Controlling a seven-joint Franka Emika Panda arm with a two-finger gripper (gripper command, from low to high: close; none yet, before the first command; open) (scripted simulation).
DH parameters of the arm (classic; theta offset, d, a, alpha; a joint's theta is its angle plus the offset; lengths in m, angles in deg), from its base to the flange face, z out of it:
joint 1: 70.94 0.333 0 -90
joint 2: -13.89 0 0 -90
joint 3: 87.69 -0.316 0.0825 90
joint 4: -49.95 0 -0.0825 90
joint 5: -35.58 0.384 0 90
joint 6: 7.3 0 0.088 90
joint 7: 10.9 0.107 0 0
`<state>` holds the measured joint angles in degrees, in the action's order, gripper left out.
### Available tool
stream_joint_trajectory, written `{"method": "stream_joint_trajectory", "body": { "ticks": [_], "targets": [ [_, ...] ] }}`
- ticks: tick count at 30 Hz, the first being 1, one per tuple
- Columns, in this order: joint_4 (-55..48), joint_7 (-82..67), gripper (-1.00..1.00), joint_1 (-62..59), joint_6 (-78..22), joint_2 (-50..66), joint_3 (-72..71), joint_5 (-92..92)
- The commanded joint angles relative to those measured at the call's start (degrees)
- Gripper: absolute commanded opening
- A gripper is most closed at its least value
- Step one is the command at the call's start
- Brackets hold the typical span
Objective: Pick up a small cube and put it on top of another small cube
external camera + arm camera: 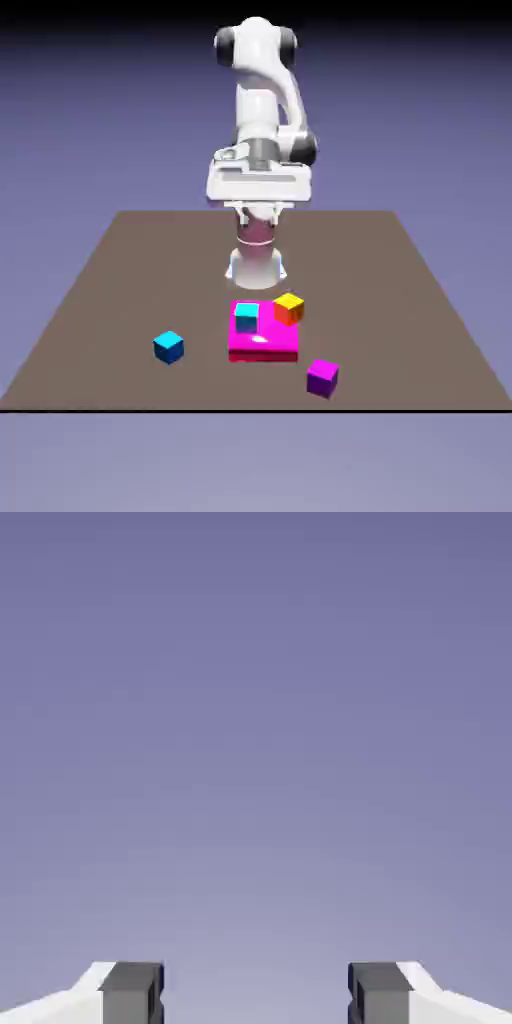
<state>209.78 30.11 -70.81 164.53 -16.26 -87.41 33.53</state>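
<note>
Gripper (256, 997) released (nothing between its fingers), raised above the surface (120, 270); cyan cube (246, 317) atop magenta block (264, 342).

White arm (262, 110), dark joints, grey fingertips (131, 992)

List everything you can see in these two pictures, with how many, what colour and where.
table: one, brown, under everything
flat block: one, magenta, near the table's middle
cyan cube: one, on the flat block
orange cube: one, yellow-topped, at the flat block's far corner, toward the exterior view's right
blue cube: one, to the exterior view's left of the flat block
purple cube: one, nearer the camera, to the exterior view's right
arm: one, white, folded above its base
gripper: one, open, empty, facing the backdrop
</note>
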Motion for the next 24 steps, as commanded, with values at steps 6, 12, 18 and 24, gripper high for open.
{"method": "stream_joint_trajectory", "body": {
  "ticks": [6, 12, 18, 24],
  "targets": [
    [-5.81, -7.2, 0.0, -2.77, -10.84, 12.46, 1.42, -10.16],
    [-11.63, -14.39, 0.0, -5.55, -21.68, 24.92, 2.83, -20.32],
    [-17.44, -21.59, 0.0, -8.32, -32.52, 37.38, 4.25, -30.48],
    [-22.11, -27.37, 0.0, -10.55, -41.24, 47.4, 5.39, -38.65]
  ]
}}
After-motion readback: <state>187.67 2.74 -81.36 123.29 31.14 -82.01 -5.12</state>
